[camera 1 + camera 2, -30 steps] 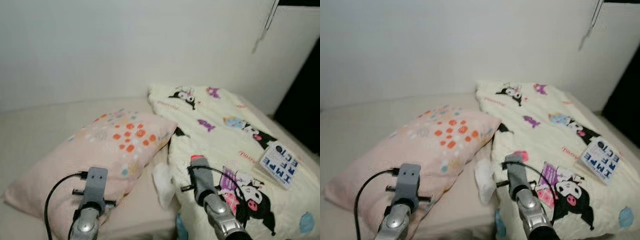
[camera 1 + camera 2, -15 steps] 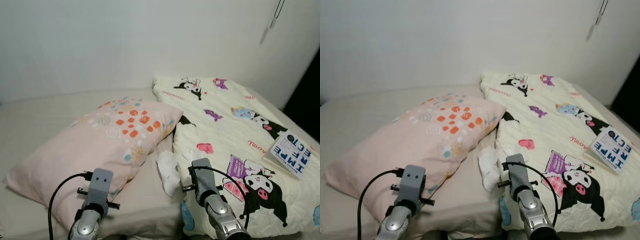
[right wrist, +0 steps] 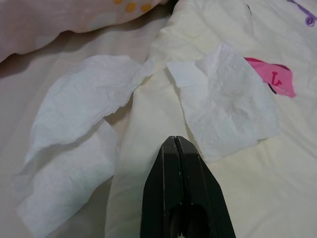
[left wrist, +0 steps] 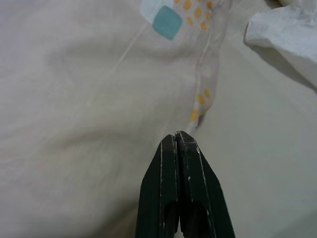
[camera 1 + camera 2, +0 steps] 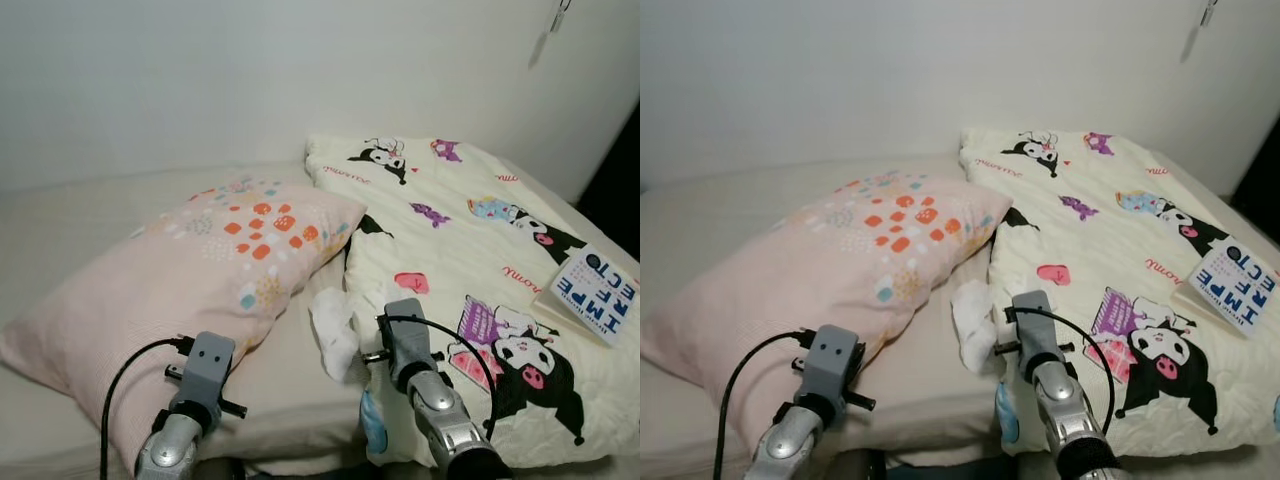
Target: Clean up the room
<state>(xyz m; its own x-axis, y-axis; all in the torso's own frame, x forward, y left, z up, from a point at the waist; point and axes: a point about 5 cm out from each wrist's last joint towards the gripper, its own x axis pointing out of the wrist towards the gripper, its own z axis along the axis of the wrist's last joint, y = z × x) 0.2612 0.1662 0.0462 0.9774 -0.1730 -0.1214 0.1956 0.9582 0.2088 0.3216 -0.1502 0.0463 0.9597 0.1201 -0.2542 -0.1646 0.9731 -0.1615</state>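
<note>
Camera shifted; right hand (image 3: 177, 144) pinched closed above crumpled white tissue (image 3: 79, 148).

Pillow (image 5: 190, 270): soft matt cloth. Quilt (image 5: 470, 250): printed matt cloth, lightly stitched. Tissue (image 3: 79, 144): thin crinkled white paper. Book (image 5: 598, 297): glossy cover.

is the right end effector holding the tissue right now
No, the right end effector is shut on nothing, its tips hovering over the blanket between two pieces of tissue.
</note>
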